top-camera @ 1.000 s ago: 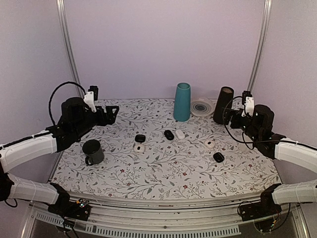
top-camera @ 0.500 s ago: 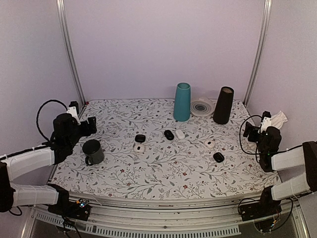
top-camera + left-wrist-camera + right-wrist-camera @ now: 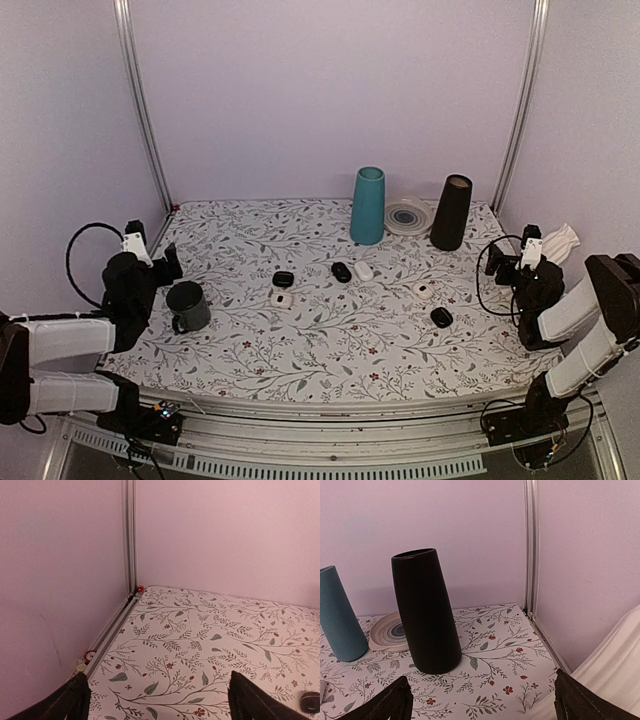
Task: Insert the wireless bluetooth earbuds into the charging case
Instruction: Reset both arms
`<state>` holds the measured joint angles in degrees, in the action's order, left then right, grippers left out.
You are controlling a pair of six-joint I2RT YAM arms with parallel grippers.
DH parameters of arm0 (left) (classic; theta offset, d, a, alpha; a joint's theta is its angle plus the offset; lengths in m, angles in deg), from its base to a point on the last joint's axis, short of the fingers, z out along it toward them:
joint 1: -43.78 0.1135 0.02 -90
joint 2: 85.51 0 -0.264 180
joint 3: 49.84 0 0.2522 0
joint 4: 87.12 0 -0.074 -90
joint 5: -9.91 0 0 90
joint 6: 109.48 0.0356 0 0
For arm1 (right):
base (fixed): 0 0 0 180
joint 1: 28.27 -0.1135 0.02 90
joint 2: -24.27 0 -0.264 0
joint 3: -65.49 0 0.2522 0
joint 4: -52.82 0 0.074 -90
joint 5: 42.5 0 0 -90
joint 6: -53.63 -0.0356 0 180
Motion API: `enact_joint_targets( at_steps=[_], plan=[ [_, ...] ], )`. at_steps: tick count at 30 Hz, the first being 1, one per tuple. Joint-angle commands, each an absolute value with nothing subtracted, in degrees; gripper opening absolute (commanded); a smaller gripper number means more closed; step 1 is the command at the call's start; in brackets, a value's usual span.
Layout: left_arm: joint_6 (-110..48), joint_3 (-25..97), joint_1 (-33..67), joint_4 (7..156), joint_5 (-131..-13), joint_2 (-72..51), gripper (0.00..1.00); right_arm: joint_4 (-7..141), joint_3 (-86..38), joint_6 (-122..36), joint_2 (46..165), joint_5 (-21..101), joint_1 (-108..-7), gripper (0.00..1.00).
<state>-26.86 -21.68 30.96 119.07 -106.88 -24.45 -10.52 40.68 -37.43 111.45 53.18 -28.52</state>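
Observation:
The charging case (image 3: 281,298), small and white with a dark spot, lies shut left of the table's centre, beside a small black case (image 3: 283,279). I cannot make out any earbuds. My left gripper (image 3: 168,262) is open and empty, well above the table at the left edge by the dark mug (image 3: 188,305). In the left wrist view it (image 3: 160,706) faces bare cloth and the back left corner. My right gripper (image 3: 497,262) is open and empty at the right edge. In the right wrist view it (image 3: 485,707) faces the black vase (image 3: 426,612).
A black case (image 3: 342,271) and a white oval case (image 3: 363,270) lie mid-table. Another white oval case (image 3: 423,290) and a black case (image 3: 441,317) lie to the right. A teal vase (image 3: 367,205), a plate (image 3: 408,216) and the black vase (image 3: 450,212) stand at the back. A white cloth (image 3: 560,240) lies at the right edge.
Both arms have pulled back from above the table and come down some, still well above it, at their own side edges. The cases have not moved.

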Motion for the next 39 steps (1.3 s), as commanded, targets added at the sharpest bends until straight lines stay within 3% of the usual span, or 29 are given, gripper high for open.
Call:
enact_joint_targets(
  at_steps=[1,15,20,28,39],
  plan=[
    [-23.2,-25.3,32.0,131.1,-108.9,-20.5,0.96,-8.9,38.9,-37.4,112.0,54.8,-28.3,0.99],
    [-13.8,-29.8,34.5,160.4,-101.1,-6.2,0.96,-8.6,38.9,-37.4,111.9,54.8,-28.3,0.99],
    [-11.4,-32.3,35.9,181.5,-98.0,8.6,0.96,-8.7,38.9,-37.4,112.0,54.8,-28.3,0.99],
    [-15.7,-23.9,38.7,158.2,-95.5,3.6,0.96,-8.6,38.8,-37.3,112.0,54.6,-28.3,0.99],
    [-16.1,-23.9,38.9,159.1,-96.3,4.1,0.96,-8.4,38.7,-37.4,112.0,54.6,-28.3,0.99]
  ],
)
